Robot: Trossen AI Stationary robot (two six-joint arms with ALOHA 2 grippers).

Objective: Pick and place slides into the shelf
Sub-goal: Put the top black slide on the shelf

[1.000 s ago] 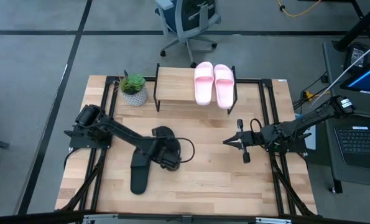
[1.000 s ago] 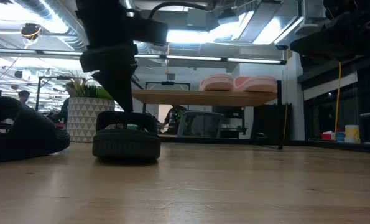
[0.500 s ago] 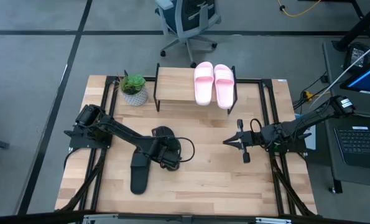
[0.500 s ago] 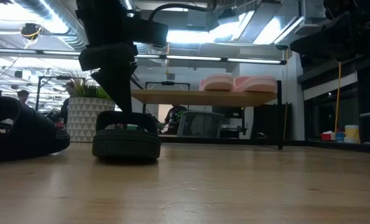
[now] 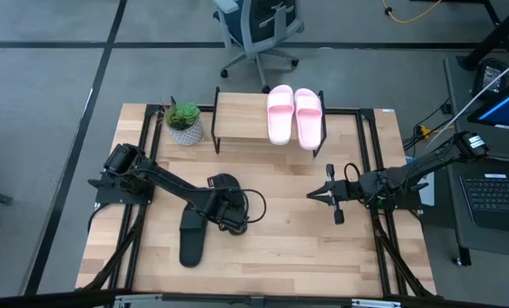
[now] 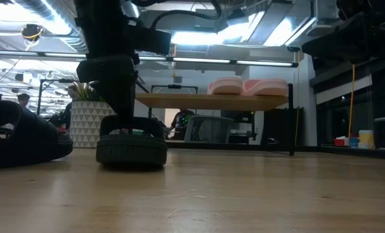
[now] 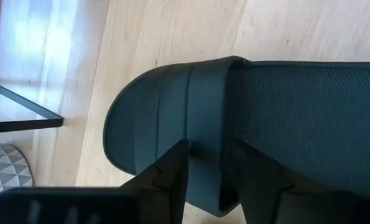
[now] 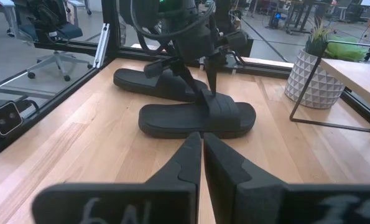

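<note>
Your left gripper (image 5: 223,202) sits low over a black slide (image 5: 222,185) just left of table (image 5: 297,248) centre, fingers (image 7: 166,180) straddling its strap, parted, not yet clamped. Second black slide (image 5: 191,238) lies at 7 o'clock from it, close by. Two pink slides (image 5: 294,114) rest side by side on the shelf (image 5: 241,118), right half, at the table's 12 o'clock. Right gripper (image 5: 311,196) waits at 3 o'clock, fingers (image 8: 186,158) pressed together, holding nothing. Potted plant (image 5: 184,122) stands left of the shelf.
</note>
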